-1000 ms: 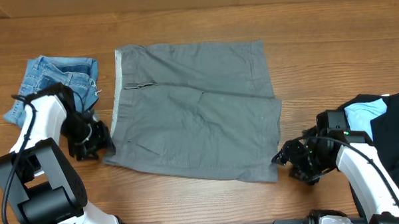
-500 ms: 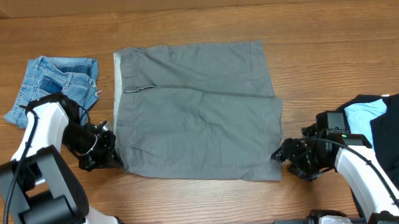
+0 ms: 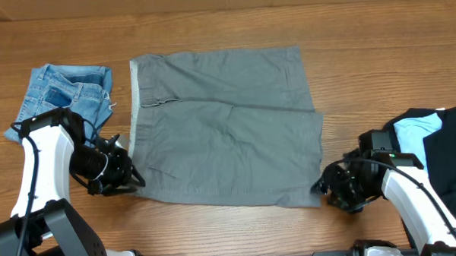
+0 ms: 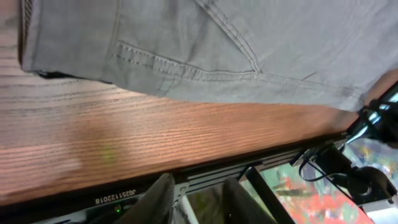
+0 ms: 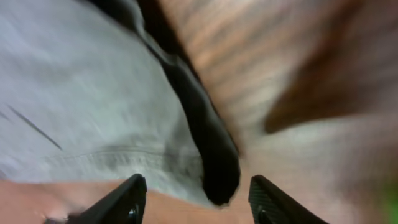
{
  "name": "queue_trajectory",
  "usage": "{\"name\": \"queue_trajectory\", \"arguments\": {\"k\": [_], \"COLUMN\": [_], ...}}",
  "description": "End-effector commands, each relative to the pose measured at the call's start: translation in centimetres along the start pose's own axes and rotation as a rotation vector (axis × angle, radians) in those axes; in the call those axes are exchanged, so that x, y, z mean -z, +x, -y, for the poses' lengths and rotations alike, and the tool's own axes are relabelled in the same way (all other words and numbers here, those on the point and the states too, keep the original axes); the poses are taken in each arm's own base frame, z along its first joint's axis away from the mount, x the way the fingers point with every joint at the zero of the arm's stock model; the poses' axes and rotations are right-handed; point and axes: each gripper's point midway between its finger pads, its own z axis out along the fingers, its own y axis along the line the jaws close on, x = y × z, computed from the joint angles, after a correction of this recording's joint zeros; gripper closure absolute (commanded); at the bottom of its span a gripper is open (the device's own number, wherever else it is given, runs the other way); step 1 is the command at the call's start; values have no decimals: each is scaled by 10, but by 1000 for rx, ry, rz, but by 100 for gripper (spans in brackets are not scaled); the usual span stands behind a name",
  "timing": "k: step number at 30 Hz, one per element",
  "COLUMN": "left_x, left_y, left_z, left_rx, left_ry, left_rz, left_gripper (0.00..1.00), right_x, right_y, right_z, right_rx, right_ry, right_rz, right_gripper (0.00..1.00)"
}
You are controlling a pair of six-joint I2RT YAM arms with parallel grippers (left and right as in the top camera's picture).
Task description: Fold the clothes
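The grey shorts (image 3: 224, 128) lie spread flat in the middle of the table, waistband to the left. My left gripper (image 3: 132, 178) is raised above their near-left corner; in the left wrist view its fingers (image 4: 196, 199) are apart and empty, with the shorts' hem (image 4: 217, 43) ahead of them. My right gripper (image 3: 321, 188) is at the near-right corner. In the right wrist view its fingers (image 5: 196, 199) are wide open, with the grey corner (image 5: 93, 112) just ahead and between them, not clamped.
Small faded denim shorts (image 3: 63, 99) lie at the left, behind my left arm. Black and light-blue garments (image 3: 441, 147) are piled at the right edge, behind my right arm. The table's front edge (image 4: 186, 174) is close to both grippers.
My left gripper has moved right and toward the front edge, up to the shorts' near-left corner. My right gripper has dipped slightly at the near-right corner. The shorts have barely shifted.
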Motion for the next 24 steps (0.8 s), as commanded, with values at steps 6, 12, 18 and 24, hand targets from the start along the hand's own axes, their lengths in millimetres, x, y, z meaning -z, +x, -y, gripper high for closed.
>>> {"name": "queue_trajectory", "arguments": {"k": [6, 12, 18, 24], "left_x": [6, 6, 7, 7], "left_y": [-4, -5, -19, -14], "left_z": [-4, -4, -4, -4], "left_rx": [15, 13, 8, 15], "left_ry": [-41, -42, -39, -38], "left_rz": [36, 42, 98, 78], "left_gripper": [57, 55, 54, 55], "right_x": [-11, -17, -3, 23], "right_y": [10, 8, 2, 11], "right_z": [-16, -8, -10, -10], "right_rx": [-3, -35, -39, -42], "right_ry": [-14, 14, 53, 94], "right_rz": [-17, 2, 30, 53], "right_gripper": [44, 73, 89, 96]}}
